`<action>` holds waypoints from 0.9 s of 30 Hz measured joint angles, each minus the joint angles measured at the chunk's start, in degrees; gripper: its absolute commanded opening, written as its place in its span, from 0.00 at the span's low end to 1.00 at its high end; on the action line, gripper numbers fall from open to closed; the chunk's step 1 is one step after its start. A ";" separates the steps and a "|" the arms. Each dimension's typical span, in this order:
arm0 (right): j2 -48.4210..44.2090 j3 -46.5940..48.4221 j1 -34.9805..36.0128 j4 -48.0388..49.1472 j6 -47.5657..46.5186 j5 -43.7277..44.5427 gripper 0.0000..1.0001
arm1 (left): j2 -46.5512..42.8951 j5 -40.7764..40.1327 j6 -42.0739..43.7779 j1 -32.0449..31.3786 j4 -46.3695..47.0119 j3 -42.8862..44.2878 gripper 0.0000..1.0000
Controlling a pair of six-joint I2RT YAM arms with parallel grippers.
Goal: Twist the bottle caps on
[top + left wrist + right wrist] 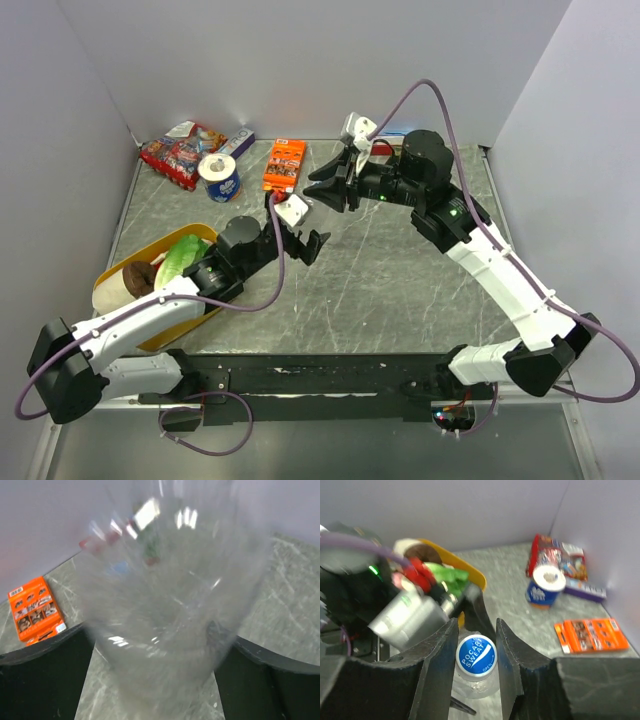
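In the right wrist view a blue bottle cap (476, 655) with white lettering sits on the neck of a clear bottle (472, 682). My right gripper (476, 652) has one finger against each side of the cap. My left gripper (155, 680) is open around the same clear bottle (165, 605), which fills the left wrist view as a blur. In the top view my left gripper (305, 240) and right gripper (320, 188) meet near the table's middle back, and the bottle cannot be made out there. The second cap and bottle are out of view.
A yellow tray (128, 270) with food items lies at the left. A blue-and-white cylinder (220, 178), a red snack pack (180, 150) and an orange box (285, 165) lie at the back left. The orange box also shows in the left wrist view (36, 609).
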 measured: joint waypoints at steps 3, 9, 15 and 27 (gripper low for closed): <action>0.52 0.00 -1.09 -2.60 -1.46 0.50 0.00 | -0.13 1.18 -0.79 0.24 0.70 0.94 0.96; 1.03 0.00 -4.83 -6.75 -3.28 1.05 0.00 | -1.22 3.32 -0.50 1.01 -3.15 0.83 0.96; -0.76 -2.62 -10.69 -7.82 -6.58 2.95 0.00 | -6.73 5.95 1.90 4.37 -10.19 -2.71 0.96; -6.10 -23.93 -17.22 1.95 -10.10 4.35 0.00 | -7.04 4.68 2.12 9.99 -13.31 -3.87 0.96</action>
